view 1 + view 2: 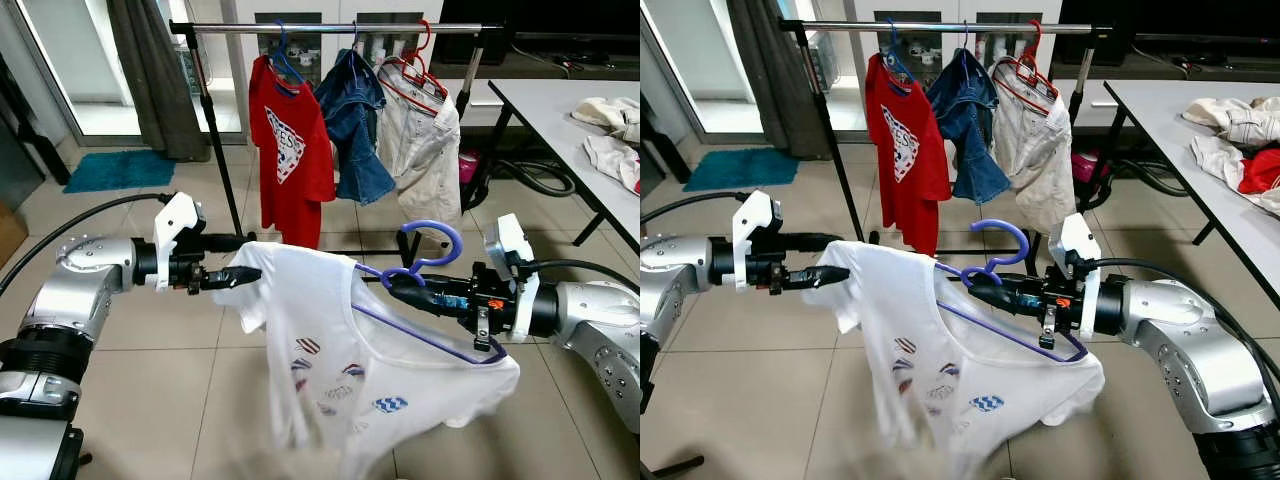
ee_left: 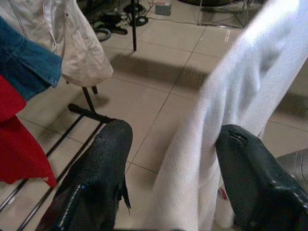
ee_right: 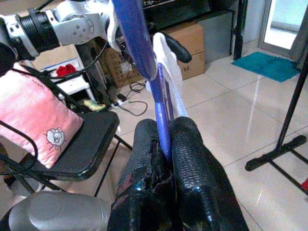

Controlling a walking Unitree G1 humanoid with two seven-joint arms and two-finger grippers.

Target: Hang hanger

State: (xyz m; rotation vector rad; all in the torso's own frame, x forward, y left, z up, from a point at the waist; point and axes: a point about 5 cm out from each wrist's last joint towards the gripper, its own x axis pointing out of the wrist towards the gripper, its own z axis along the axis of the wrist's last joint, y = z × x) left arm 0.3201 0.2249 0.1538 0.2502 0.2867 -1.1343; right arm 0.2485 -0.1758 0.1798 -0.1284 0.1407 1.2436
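R pincer (image 1: 400, 287) grips hanger (image 1: 432, 262) w/ white tee (image 1: 330, 350).

Right gripper (image 1: 985, 291) clamps the purple hanger (image 1: 1002, 262) just below its hook, fingers closed on it. White t-shirt (image 1: 940, 350) with small printed patches hangs on the hanger, spread between both arms. Left gripper (image 1: 832, 272) is at the shirt's sleeve edge, finger state unclear. Behind, clothes rack (image 1: 940, 28) carries a red shirt (image 1: 902, 150), denim jacket (image 1: 965, 120) and beige shirt (image 1: 1035, 150). Table (image 1: 1160, 110) at right holds heaped clothes (image 1: 1235, 125). Teal mat (image 1: 740, 168) on tiled floor.
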